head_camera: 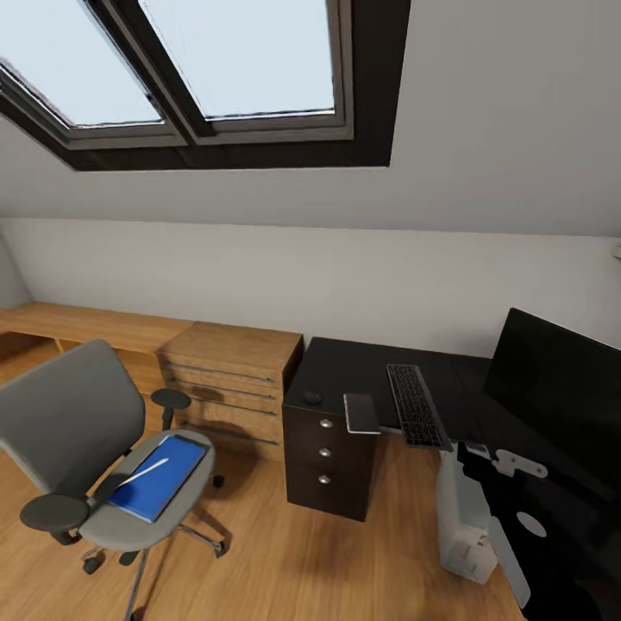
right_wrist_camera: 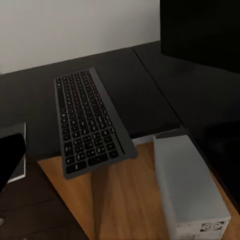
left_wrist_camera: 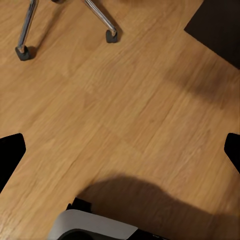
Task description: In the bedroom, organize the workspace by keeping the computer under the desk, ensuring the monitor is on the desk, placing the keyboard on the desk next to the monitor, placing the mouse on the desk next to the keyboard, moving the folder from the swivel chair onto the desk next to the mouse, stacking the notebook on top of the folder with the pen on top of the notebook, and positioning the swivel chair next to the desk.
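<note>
Keyboard (right_wrist_camera: 91, 120) just ahead of right gripper, overhanging desk (right_wrist_camera: 35, 100) edge.
Flat, black, matte keys; grey boxy computer (right_wrist_camera: 192, 190) beside. Left gripper open; right gripper's state: cannot tell.

Right arm (head_camera: 552, 526) reaches forward low; left claw (left_wrist_camera: 120, 150) spread wide, pointing down.

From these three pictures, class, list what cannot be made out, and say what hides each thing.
- The monitor: cut by the head view's right edge; its stand is unseen.
- The computer: partly behind the right arm.
- The swivel chair: base cut by the bottom edge.
- Left fingers: only dark tips at the left wrist view's edges.
</note>
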{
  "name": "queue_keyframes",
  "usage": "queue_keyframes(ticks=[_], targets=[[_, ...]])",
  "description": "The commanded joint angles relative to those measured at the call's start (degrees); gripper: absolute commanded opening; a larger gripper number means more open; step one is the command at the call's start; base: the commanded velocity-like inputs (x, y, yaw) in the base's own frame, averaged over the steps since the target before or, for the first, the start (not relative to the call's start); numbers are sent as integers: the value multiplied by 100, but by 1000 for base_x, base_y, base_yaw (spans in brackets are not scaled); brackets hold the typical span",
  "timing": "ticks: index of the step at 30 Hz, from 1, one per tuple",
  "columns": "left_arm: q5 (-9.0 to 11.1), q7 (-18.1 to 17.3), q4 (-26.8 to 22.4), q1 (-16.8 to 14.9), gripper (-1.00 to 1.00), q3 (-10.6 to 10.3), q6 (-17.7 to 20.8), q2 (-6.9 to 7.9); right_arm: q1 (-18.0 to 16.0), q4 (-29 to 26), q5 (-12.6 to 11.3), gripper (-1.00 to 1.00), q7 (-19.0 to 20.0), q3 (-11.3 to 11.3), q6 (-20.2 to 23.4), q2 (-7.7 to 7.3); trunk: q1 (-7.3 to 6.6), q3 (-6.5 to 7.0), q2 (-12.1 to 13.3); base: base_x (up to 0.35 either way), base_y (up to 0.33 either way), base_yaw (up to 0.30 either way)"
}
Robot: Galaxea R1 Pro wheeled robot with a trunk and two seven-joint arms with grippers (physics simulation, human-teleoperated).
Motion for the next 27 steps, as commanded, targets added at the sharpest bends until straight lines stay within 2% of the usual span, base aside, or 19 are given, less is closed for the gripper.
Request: queue_keyframes(ticks=[1,11,27], targets=[[61,-39,7,-7,100,-35,-13,0,-4,3,-60,100,-17,10,-27,-4,5,-5,-12,179,-177,134],[64,-39,8,-7,100,-33,-15,0,-4,18,-68,100,-18,-13,-50,-11,5,79,-12,159,-145,89],[66,-38,6,-7,100,-33,-17,0,-3,20,-86,100,-17,-26,-50,-13,5,152,-12,11,-9,-58]])
